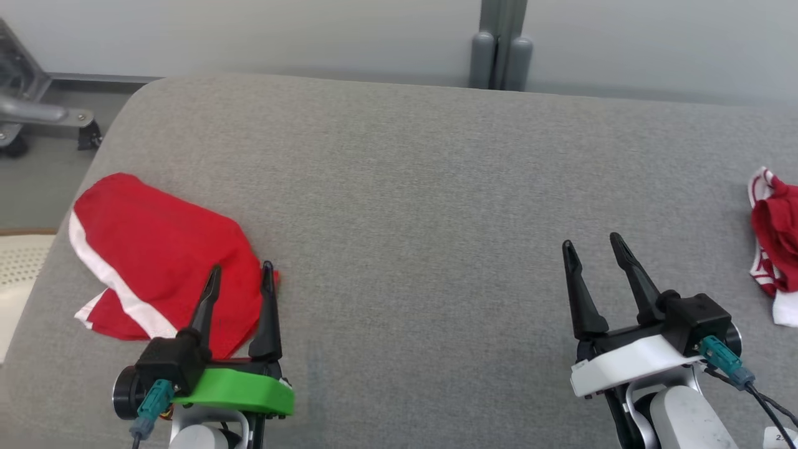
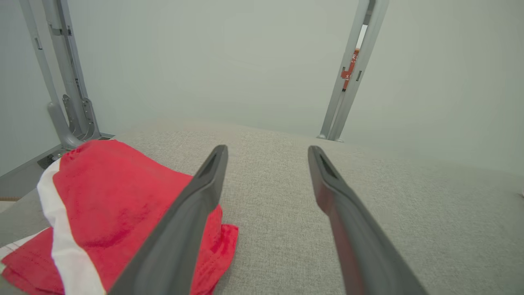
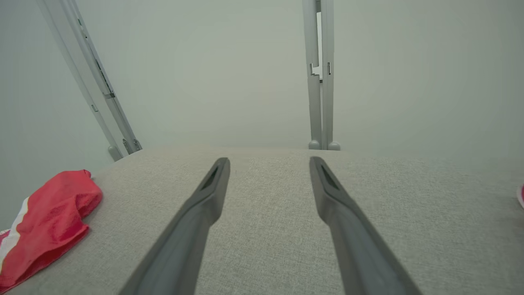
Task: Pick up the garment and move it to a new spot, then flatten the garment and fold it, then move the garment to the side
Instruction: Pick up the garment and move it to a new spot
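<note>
A folded red garment with a white stripe (image 1: 149, 249) lies flat near the left end of the grey padded table (image 1: 405, 187). My left gripper (image 1: 241, 267) hovers open over the garment's near right corner, with nothing between its fingers. In the left wrist view the left gripper (image 2: 268, 149) has the red garment (image 2: 114, 192) beside and under its left finger. My right gripper (image 1: 591, 240) stands open over bare grey fabric at the right. From the right wrist view the right gripper (image 3: 269, 160) sees the folded garment (image 3: 49, 221) far off to the left.
A crumpled red-and-white cloth (image 1: 776, 237) lies at the table's right edge. Grey metal posts (image 1: 500, 56) stand behind the table against the pale wall. A wheeled metal frame (image 1: 37, 115) and a white perforated object (image 1: 19, 268) sit off the left edge.
</note>
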Robot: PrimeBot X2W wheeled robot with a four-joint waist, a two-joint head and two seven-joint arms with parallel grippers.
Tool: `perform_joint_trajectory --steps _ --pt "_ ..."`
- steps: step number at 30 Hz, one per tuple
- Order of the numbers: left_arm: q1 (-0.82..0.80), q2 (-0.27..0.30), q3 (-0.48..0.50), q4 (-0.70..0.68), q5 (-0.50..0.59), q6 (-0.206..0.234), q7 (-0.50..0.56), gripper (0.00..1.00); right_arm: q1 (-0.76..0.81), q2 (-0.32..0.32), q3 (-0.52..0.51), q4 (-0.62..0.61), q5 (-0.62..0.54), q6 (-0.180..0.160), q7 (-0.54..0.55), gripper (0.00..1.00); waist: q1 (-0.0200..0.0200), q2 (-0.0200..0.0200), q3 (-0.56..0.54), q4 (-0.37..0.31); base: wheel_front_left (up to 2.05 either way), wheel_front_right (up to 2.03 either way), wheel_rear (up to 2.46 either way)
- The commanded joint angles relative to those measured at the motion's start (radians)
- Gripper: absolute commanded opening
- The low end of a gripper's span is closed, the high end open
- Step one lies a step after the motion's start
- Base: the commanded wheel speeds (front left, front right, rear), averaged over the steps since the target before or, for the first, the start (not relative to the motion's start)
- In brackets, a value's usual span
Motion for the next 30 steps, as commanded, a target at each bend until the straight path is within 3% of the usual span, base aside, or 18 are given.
perform_joint_trajectory --steps 1,18,30 --pt "-0.009 0.002 0.008 0.0 0.0 0.002 0.0 1.0 -0.007 -0.001 0.005 0.005 0.006 -0.001 -0.003 1.0 0.0 0.0 -0.005 0.087 0.0 0.0 0.0" --pt "0.014 0.002 0.081 0.0 0.014 0.01 0.0 1.0 -0.019 -0.002 0.118 0.046 0.05 -0.001 -0.003 1.0 0.0 0.0 -0.032 0.308 0.0 0.0 0.0" --pt "-0.017 0.002 0.142 0.005 0.02 0.008 0.0 1.0 -0.053 -0.002 0.145 0.054 0.036 -0.001 -0.003 1.0 0.0 0.0 0.017 0.321 0.0 0.0 0.0"
